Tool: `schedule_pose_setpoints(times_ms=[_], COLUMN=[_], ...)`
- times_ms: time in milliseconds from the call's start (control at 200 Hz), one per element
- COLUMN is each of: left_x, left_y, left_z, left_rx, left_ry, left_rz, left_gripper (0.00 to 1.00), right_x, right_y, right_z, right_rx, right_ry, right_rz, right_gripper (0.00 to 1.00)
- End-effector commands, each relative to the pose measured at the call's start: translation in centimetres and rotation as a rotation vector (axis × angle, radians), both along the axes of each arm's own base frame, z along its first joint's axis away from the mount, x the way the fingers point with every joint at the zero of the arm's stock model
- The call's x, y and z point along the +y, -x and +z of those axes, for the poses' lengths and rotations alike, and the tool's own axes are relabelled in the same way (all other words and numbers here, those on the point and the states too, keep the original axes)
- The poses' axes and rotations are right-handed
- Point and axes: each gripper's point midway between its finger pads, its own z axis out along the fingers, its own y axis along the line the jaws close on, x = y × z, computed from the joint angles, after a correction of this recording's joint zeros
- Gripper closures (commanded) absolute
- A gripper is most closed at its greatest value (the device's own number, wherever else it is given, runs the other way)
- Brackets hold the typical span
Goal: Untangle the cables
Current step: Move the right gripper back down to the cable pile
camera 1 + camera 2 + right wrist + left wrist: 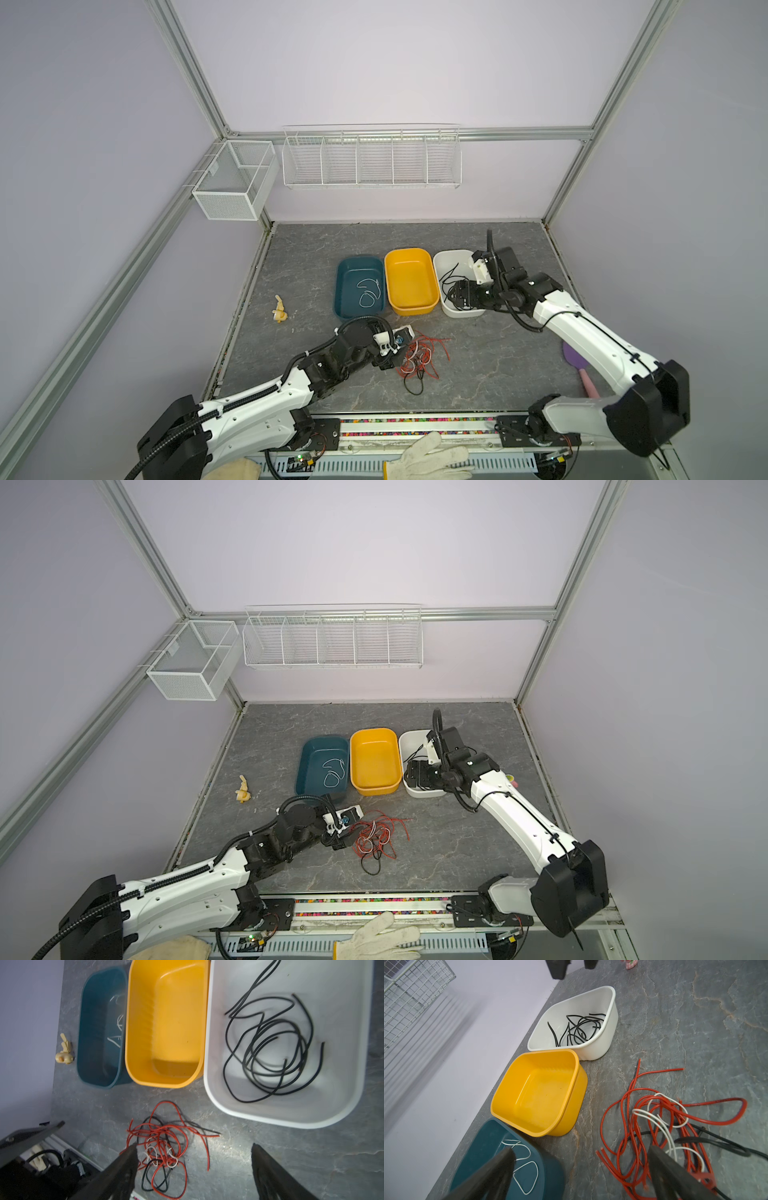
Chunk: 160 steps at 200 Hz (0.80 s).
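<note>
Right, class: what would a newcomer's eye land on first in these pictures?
The tangle of red, white and black cables on the table, beside the open left gripper. Behind it stand a teal tub with white cable, an empty yellow tub and a white tub with black cables.

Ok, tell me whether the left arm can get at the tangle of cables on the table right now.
Probably yes. The left gripper hangs open right beside the tangle of cables, with nothing between them. The right gripper is off over the white bin, out of the way.
</note>
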Motion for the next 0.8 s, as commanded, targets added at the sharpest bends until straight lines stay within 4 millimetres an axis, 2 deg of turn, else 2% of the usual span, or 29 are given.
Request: schedule_pose_setpoints(times_ms=[0, 230, 355, 430, 555, 710, 795], left_x=[0.0, 0.6, 1.3, 1.6, 2.0, 2.3, 2.2], left_y=[0.1, -0.3, 0.4, 0.6, 0.4, 0.4, 0.3], left_z=[0.7, 1.2, 0.1, -0.3, 0.1, 0.1, 0.1], left_rx=[-0.019, -0.058, -0.072, -0.073, -0.091, -0.105, -0.107], left_ry=[0.027, 0.012, -0.064, -0.093, -0.081, -0.081, -0.086], left_rz=[0.004, 0.028, -0.006, -0.017, 0.005, 0.013, 0.016], left_gripper=[0.01, 0.01, 0.01, 0.01, 0.01, 0.01, 0.01], right_x=[2.1, 6.0, 7.3, 8.2, 9.5, 10.0, 10.3], right_y=[2.4, 6.8, 8.2, 8.8, 9.5, 9.9, 9.9], right_z=[0.2, -1.3, -2.7, -3.2, -3.8, -5.5, -6.3], right_rx=[0.006, 0.051, 0.07, 0.081, 0.073, 0.088, 0.103], right_ry=[-0.077, -0.112, -0.078, -0.056, -0.013, 0.015, 0.016], right_rz=[0.036, 0.099, 0.115, 0.135, 0.169, 0.164, 0.159], right_gripper=[0.14, 0.16, 0.18, 0.23, 0.29, 0.31, 0.38])
